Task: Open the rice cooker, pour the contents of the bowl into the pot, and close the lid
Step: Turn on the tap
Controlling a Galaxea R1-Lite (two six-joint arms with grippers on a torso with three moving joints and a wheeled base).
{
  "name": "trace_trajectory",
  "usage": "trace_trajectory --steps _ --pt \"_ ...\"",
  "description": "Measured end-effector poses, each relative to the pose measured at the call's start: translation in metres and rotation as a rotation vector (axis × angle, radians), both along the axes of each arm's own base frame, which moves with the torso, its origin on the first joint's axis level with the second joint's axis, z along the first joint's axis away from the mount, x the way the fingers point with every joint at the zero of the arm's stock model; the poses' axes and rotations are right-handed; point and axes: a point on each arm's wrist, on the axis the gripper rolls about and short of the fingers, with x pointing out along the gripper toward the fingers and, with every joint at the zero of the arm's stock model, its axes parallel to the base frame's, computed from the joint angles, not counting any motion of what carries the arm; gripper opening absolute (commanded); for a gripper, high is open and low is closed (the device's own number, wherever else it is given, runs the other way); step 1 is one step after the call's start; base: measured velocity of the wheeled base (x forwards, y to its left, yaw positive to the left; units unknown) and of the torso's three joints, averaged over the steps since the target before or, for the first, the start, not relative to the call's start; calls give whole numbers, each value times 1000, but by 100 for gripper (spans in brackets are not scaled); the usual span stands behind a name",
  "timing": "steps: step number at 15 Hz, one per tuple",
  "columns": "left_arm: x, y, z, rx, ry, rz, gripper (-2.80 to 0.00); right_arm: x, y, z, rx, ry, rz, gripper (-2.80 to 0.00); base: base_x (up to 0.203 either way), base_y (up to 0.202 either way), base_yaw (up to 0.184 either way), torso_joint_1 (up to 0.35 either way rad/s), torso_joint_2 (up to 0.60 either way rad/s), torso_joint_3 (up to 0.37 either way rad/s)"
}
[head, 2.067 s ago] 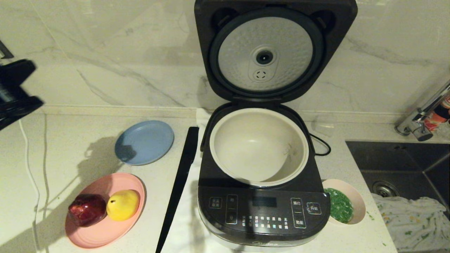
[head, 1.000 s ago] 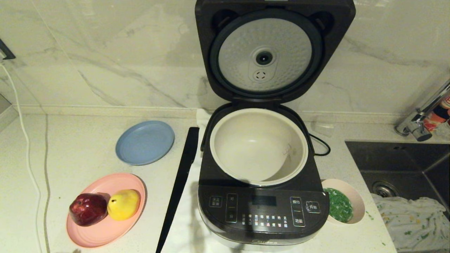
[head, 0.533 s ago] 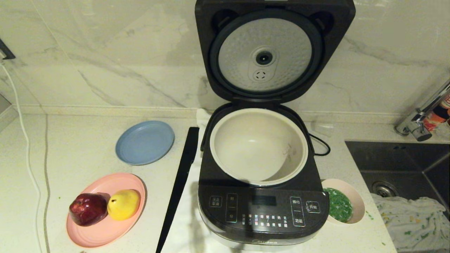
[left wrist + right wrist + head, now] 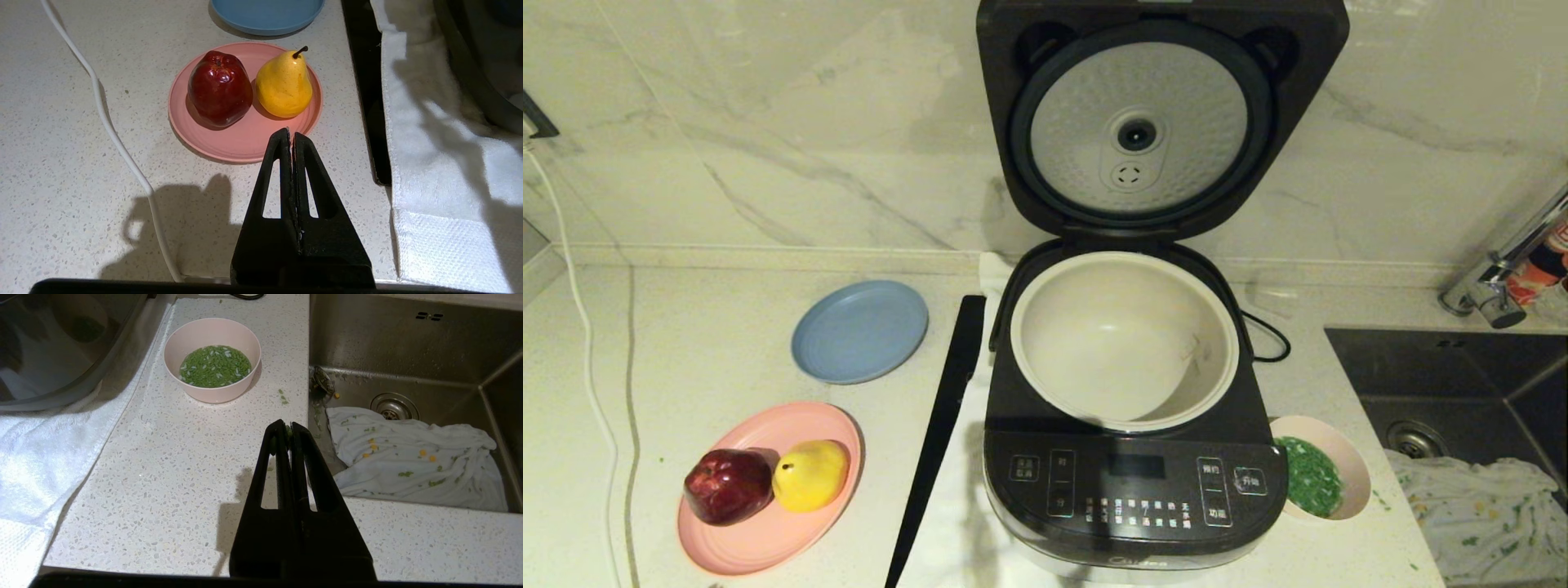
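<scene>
Left to right on the counter: pink plate (image 4: 768, 490) with apple (image 4: 727, 486) and pear (image 4: 809, 475) at 8 o'clock of the rice cooker (image 4: 1135, 457), blue plate (image 4: 859, 331) at 10 o'clock. Left gripper (image 4: 291, 136) pulled back off the near edge by the pink plate, fingers pressed together, holding nothing. Lid (image 4: 1160, 122) stands fully up, pot (image 4: 1125, 339) exposed and looks empty, so the open step is done. Bowl (image 4: 1327, 478) with the green contents (image 4: 1308, 475) sits at 3–4 o'clock of the cooker, touching or just beside its body, sink (image 4: 1454, 384) past it. Right gripper (image 4: 289, 430) parked near the counter edge at the bowl's 6 o'clock, also clamped shut and empty. Next: right claw must open, take the bowl rim, lift and tip over the pot. Versus two seconds back: the dark arm at far left has left the head view; nothing else has moved.
</scene>
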Motion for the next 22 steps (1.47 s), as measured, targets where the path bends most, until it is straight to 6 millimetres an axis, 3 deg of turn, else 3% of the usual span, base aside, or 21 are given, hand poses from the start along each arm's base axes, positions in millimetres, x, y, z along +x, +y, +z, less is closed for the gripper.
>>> trace_trajectory --steps 14,18,22 --pt "0 0 0 0 0 0 -280 -2 -1 5 13 12 -31 -280 0 0 0 0 0 0" --pt "0 0 0 0 0 -1 -280 -6 -2 72 34 -74 -92 -280 0 0 0 0 0 0" --pt "0 0 0 0 0 0 -280 33 -3 117 -24 39 -157 -280 0 0 0 0 0 0"
